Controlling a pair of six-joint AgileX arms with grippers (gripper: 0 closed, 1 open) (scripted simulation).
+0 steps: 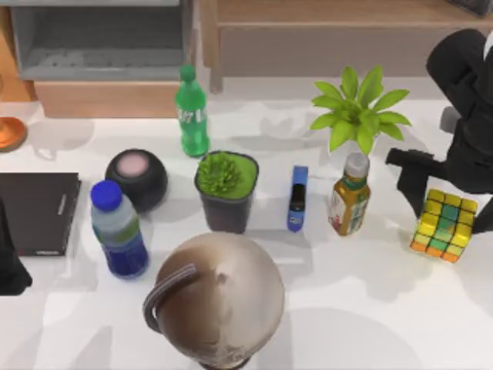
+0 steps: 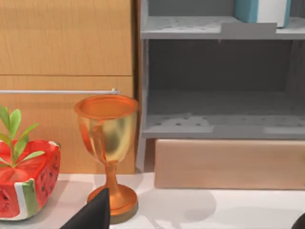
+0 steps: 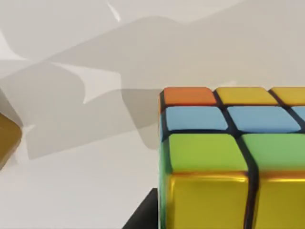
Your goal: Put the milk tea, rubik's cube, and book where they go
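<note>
Hovering at the table's right edge, my right gripper point(image 1: 447, 197) sits over the rubik's cube point(image 1: 444, 225), with one dark finger point(image 1: 408, 176) standing on the side of the cube that faces the milk tea point(image 1: 350, 196). This gripper is clamped on the cube. In the right wrist view the cube point(image 3: 228, 167) is very close, showing orange, yellow, blue and green squares, with white table point(image 3: 95, 181) beside it.

The milk tea stands upright on the table, between the cube and a small blue box point(image 1: 297, 198), just in front of a leafy green plant point(image 1: 358, 112).

My left arm is parked at the table's left edge, next to a thin black book point(image 1: 35, 212). My left gripper point(image 2: 195, 223) is released, one dark fingertip point(image 2: 90, 215) well apart from the other. It faces a grey shelf unit point(image 2: 214, 29), and the book point(image 2: 259, 9) with the teal cover stands on the upper shelf. A gold cup point(image 2: 107, 138) and a watermelon-patterned planter point(image 2: 26, 179) stand on the table near the shelf unit.

Elsewhere on the table are a green soda bottle point(image 1: 191, 112), a blue-capped water bottle point(image 1: 119, 231), a round black speaker point(image 1: 136, 177), a dark pot of spiky greenery point(image 1: 226, 189) and a large brownish dome point(image 1: 216, 301).
</note>
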